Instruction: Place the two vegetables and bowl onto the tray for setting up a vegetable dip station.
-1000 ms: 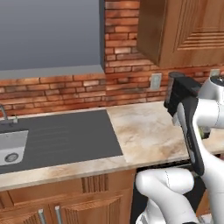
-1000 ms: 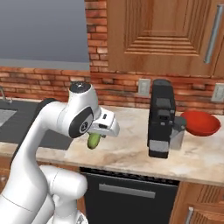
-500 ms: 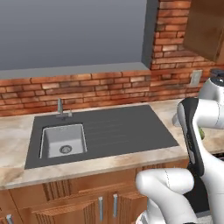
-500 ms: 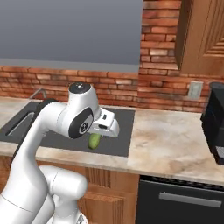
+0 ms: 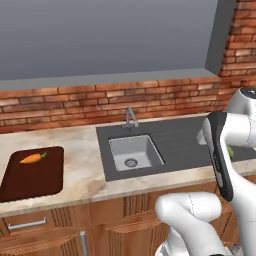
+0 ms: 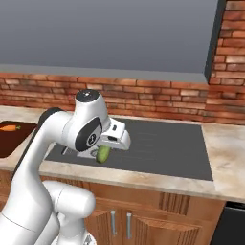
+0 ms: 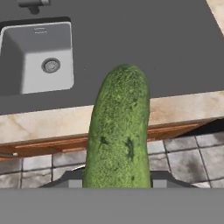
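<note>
I have the gripper (image 6: 106, 149) pinching the cucumber (image 7: 118, 131) above the sink (image 5: 135, 152). The carrot (image 5: 31, 158) lies on the tray (image 5: 30, 182). Next: carry the cucumber to that tray.

Both base views look forward and down from behind the arm, one from each side, sharing the sink (image 5: 131, 152) and the counter (image 6: 225, 158). The hand view looks steeply down past the counter edge to the floor (image 7: 192, 157), close over the sink.

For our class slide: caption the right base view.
Claw carrying a cucumber above the sink's drainboard.
</note>
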